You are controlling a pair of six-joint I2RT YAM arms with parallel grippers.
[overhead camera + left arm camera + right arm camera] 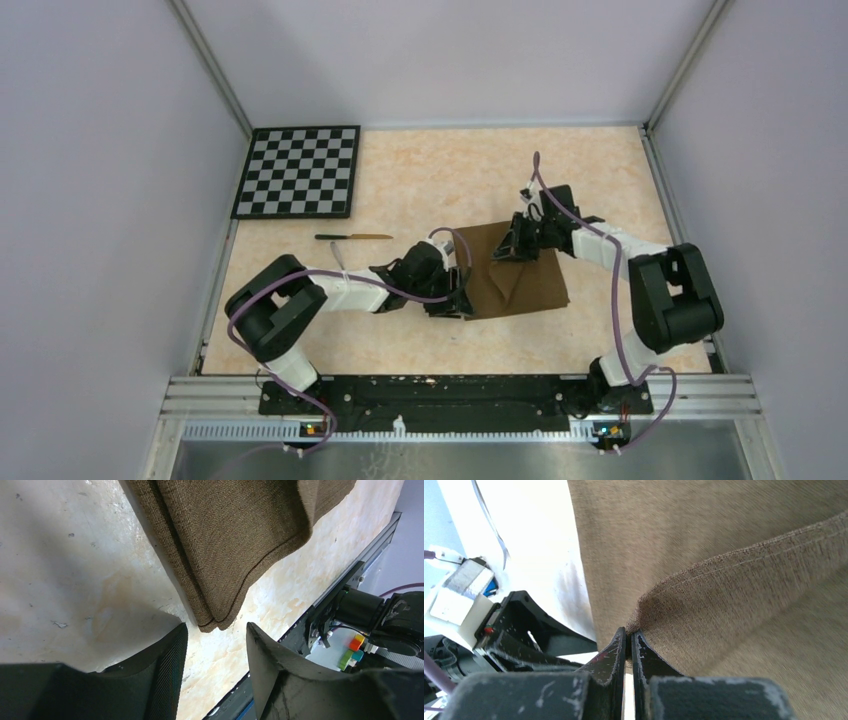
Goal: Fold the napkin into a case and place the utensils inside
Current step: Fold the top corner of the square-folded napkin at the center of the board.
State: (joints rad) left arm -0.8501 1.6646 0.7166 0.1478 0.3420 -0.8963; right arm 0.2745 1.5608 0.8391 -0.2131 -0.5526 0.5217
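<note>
The dark brown napkin (520, 275) lies partly folded at the middle of the table, with a flap raised over its middle. My right gripper (511, 250) is shut on the hemmed corner of that flap (724, 580), its jaws (629, 632) pinching the cloth. My left gripper (458, 305) stands open at the napkin's near left corner. In the left wrist view the layered corner (225, 540) ends just past the fingertips (216, 630), with nothing between them. A knife with dark handle and gold blade (353, 237) lies to the left. A thin grey piece (339, 258) shows beside the left arm.
The black-and-white checkerboard (298, 171) lies at the far left corner. A metal rail (450, 395) with both arm bases runs along the near edge. Walls close in the table on three sides.
</note>
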